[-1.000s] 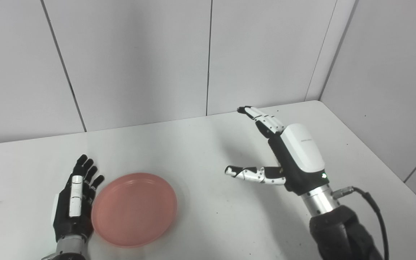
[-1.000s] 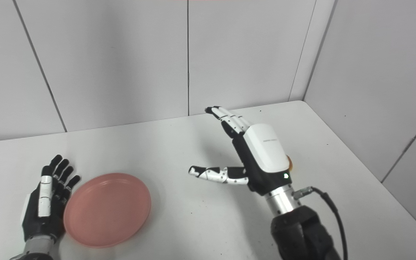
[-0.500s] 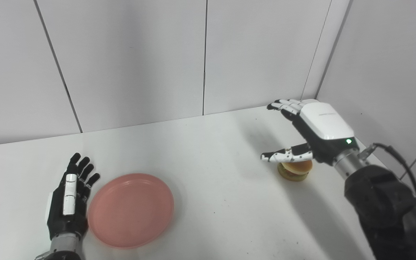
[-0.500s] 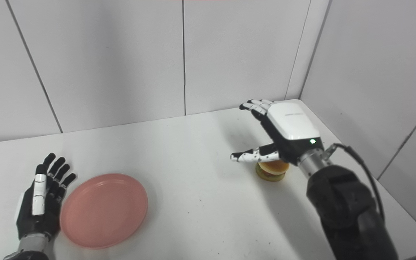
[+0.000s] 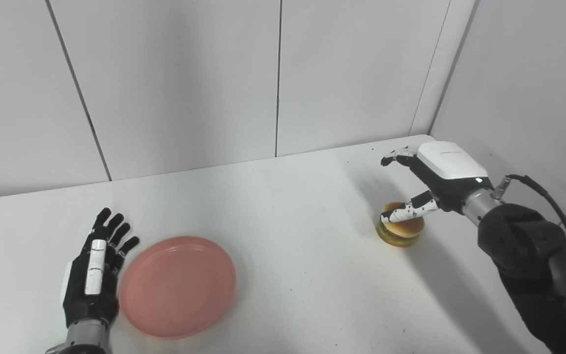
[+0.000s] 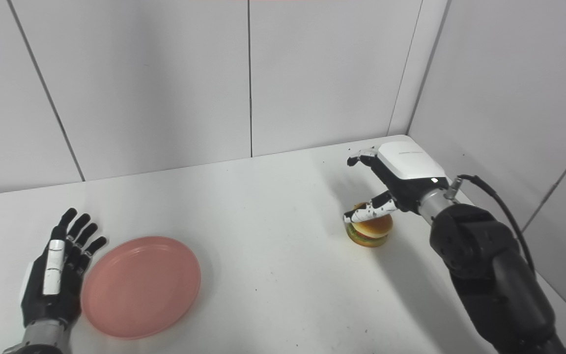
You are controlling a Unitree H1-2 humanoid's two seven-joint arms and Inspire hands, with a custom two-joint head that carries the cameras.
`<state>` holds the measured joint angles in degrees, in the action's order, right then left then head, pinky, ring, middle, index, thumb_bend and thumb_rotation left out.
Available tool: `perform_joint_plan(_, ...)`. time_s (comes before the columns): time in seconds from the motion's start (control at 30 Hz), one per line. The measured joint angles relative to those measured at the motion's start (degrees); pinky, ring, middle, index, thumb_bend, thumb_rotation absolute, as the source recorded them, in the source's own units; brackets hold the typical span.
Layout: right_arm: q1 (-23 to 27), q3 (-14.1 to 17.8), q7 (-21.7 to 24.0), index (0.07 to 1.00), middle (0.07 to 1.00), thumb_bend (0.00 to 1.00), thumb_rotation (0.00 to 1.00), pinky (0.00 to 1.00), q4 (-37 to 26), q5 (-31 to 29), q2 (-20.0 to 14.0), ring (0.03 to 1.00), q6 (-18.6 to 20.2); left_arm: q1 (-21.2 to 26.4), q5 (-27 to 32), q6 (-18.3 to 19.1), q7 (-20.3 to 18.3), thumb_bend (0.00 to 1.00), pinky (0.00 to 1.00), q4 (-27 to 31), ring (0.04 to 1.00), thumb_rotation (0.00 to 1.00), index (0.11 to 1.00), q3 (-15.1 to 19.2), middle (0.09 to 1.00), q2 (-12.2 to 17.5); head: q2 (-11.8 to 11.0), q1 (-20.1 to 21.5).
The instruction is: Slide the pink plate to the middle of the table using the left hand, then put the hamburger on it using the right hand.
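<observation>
Hamburger (image 5: pixel 400 231), right of frame | right hand (image 5: pixel 430 183) spread above it, holding nothing | needed fingers each side before closing | left hand (image 5: pixel 94 275) lay open, touching plate (image 5: pixel 177 285)

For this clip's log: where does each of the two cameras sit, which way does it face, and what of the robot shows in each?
Left eye view: on the head, left of its twin, looking down and forward at the white table; shows the left hand flat beside the pink plate, and the right hand over the hamburger.
Right eye view: on the head, slightly to the right, facing the same way; shows both hands and more of the right forearm.
Shared: table, plate, hamburger, both hands, grey wall panels.
</observation>
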<state>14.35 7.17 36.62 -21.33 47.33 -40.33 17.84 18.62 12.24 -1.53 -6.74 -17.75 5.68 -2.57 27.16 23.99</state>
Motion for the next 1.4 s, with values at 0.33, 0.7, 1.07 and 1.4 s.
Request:
perform_joint_plan(0.33, 0.24, -2.94, 2.57, 0.795, 0.872, 1.0, 0.45, 0.68, 3.34, -3.11, -0.13, 0.86, 2.96, 0.04, 0.07, 0.0, -0.7, 0.82, 0.81, -0.16, 0.915, 0.75, 0.919, 0.42, 0.919, 0.09, 0.35, 0.88)
perform_joint_plan(0.7, 0.27, -8.66, -4.92, 0.834, 0.882, 1.0, 0.45, 0.73, 13.78, -2.27, 0.22, 0.89, 2.15, 0.51, 0.69, -0.17, -1.71, 0.85, 0.79, -1.04, 0.894, 0.71, 0.895, 0.78, 0.9, 0.46, -0.09, 1.41)
perform_joint_plan(1.07, 1.27, -14.35, -6.26, 0.833, 0.901, 1.0, 0.46, 1.0, 15.19, 4.5, 0.96, 0.926, 2.98, 1.09, 1.34, -0.62, -1.92, 0.84, 0.78, -2.12, 0.884, 0.68, 0.872, 1.02, 0.885, 0.91, 0.17, 1.58)
perform_joint_plan(1.4, 1.81, -14.1, -6.6, 0.803, 0.847, 0.91, 0.34, 0.73, 16.72, 3.98, 0.85, 0.828, 2.98, 1.52, 1.9, -0.89, -1.94, 0.86, 0.78, -2.91, 0.886, 0.69, 0.866, 0.99, 0.882, 0.9, 0.35, 1.49)
